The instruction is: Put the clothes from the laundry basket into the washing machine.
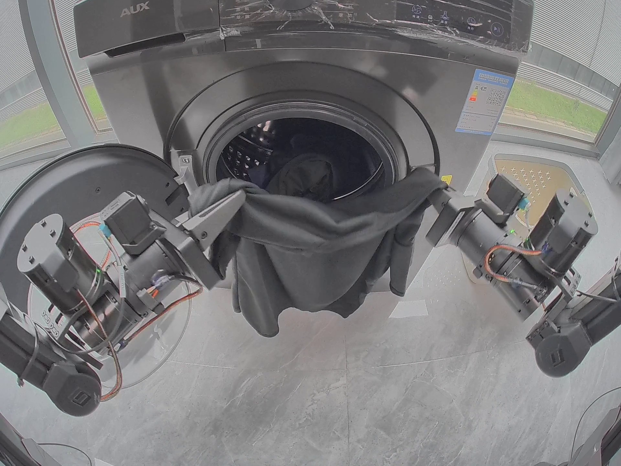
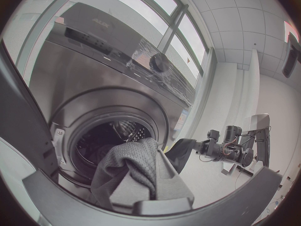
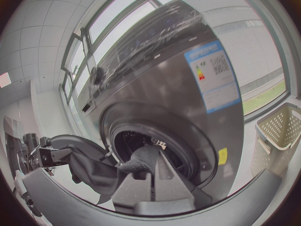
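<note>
A dark grey garment (image 1: 310,247) hangs stretched between my two grippers in front of the washing machine's (image 1: 304,85) open drum (image 1: 304,160). My left gripper (image 1: 240,197) is shut on the garment's left end, at the lower left of the drum opening. My right gripper (image 1: 438,192) is shut on its right end, at the opening's right rim. The cloth sags below the opening toward the floor. Another dark garment (image 1: 309,175) lies inside the drum. In the left wrist view the cloth (image 2: 131,164) bunches over the fingers; in the right wrist view the cloth (image 3: 141,160) does the same.
The machine's round door (image 1: 77,189) stands swung open at the left, behind my left arm. A beige laundry basket (image 1: 537,182) sits on the floor to the right of the machine, seen also as the basket (image 3: 279,132). Grey tiled floor lies in front.
</note>
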Controlling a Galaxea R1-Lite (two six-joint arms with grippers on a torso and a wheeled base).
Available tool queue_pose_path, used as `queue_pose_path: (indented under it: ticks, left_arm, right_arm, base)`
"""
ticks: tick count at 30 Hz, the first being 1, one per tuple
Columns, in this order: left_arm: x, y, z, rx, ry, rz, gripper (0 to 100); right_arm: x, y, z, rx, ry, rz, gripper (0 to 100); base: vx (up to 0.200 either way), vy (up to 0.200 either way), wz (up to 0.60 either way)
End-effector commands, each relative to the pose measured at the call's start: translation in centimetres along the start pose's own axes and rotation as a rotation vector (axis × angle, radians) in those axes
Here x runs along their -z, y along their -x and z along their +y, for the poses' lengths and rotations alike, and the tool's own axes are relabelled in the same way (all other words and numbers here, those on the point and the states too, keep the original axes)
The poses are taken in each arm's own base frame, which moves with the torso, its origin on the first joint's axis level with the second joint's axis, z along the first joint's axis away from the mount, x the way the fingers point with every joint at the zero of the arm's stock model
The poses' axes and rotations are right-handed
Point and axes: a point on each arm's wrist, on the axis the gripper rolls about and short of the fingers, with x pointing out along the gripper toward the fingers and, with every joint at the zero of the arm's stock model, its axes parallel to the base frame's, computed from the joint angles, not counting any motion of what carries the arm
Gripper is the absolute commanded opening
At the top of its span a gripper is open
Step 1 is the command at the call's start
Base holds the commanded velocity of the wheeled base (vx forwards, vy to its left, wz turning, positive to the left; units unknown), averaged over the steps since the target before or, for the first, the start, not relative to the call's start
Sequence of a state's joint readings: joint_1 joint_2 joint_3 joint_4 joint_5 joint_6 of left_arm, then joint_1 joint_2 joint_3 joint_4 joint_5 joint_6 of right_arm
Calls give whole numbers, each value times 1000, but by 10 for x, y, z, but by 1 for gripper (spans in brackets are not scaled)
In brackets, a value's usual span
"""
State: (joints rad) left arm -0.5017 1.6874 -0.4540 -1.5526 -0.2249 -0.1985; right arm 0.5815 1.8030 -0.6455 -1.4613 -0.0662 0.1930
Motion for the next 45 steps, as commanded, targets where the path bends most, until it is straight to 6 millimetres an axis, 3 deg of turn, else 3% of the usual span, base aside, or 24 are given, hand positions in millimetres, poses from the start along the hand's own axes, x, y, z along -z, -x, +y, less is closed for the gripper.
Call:
queue_pose_path:
  ticks: [1,2,5,8,20,23,26,33,39,45]
  left_arm:
    - [9,-22,-17,73,17,-7,0]
    - [8,-27,-19,80,15,-23,0]
    - [5,-34,-19,78,12,-48,0]
    - [2,-35,-18,65,14,-61,0]
    - [3,-40,-17,42,15,-71,0]
    - [2,-40,-18,45,13,-74,0]
    - [1,-39,-23,62,18,-77,0]
    - [2,-39,-27,71,17,-74,0]
    - [1,-39,-27,72,17,-77,0]
    - [0,-40,-27,74,16,-83,0]
  right_arm:
    - [36,11,9,-25,1,137,0]
    - [43,13,11,-29,1,158,100]
    - [71,36,5,-19,31,303,100]
    - [87,52,1,-7,43,392,100]
    - [108,72,-6,16,57,514,100]
    - [114,65,-9,22,61,512,100]
    - [112,44,-6,13,51,443,100]
    - [128,-1,13,-73,51,347,100]
    - [130,-5,39,-179,47,330,100]
    - [143,-19,36,-171,63,317,100]
  base:
    - [0,0,0]
    - [0,0,0]
    - [0,0,0]
    - [0,0,0]
    - [0,0,0]
    - [0,0,0]
    - [0,0,0]
    - [0,0,0]
    - [0,0,0]
    - [0,0,0]
